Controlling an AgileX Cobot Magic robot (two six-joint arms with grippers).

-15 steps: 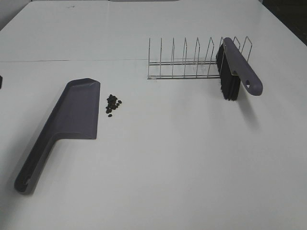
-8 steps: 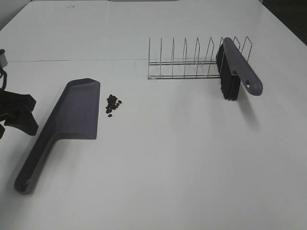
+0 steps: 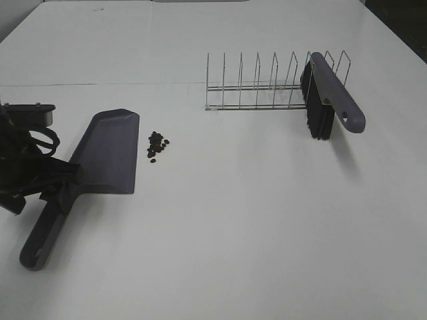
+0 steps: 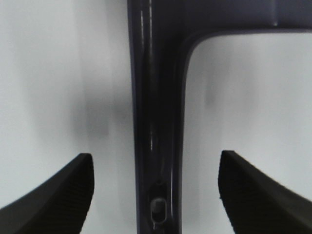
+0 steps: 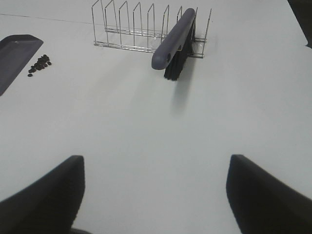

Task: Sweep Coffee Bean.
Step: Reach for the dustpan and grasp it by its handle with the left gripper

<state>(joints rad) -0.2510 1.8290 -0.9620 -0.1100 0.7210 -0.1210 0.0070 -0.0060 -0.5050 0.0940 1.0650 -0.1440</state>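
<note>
A small cluster of dark coffee beans (image 3: 157, 146) lies on the white table just right of the grey-purple dustpan (image 3: 107, 152); the beans also show in the right wrist view (image 5: 39, 65). My left gripper (image 3: 59, 185) is open, with one finger on each side of the dustpan's handle (image 4: 156, 112) and a gap to it on both sides (image 4: 155, 163). A grey-purple brush with black bristles (image 3: 331, 93) leans in the right end of a wire rack (image 3: 257, 90). My right gripper (image 5: 155, 163) is open and empty, well short of the brush (image 5: 176, 41).
The wire rack (image 5: 131, 29) stands at the back right of the table with its other slots holding nothing. The dustpan's blade edge shows in the right wrist view (image 5: 14, 53). The right arm is outside the exterior view.
My left arm has come in from the left edge and now straddles the dustpan handle with open jaws. The dustpan, beans and brush have not moved.
</note>
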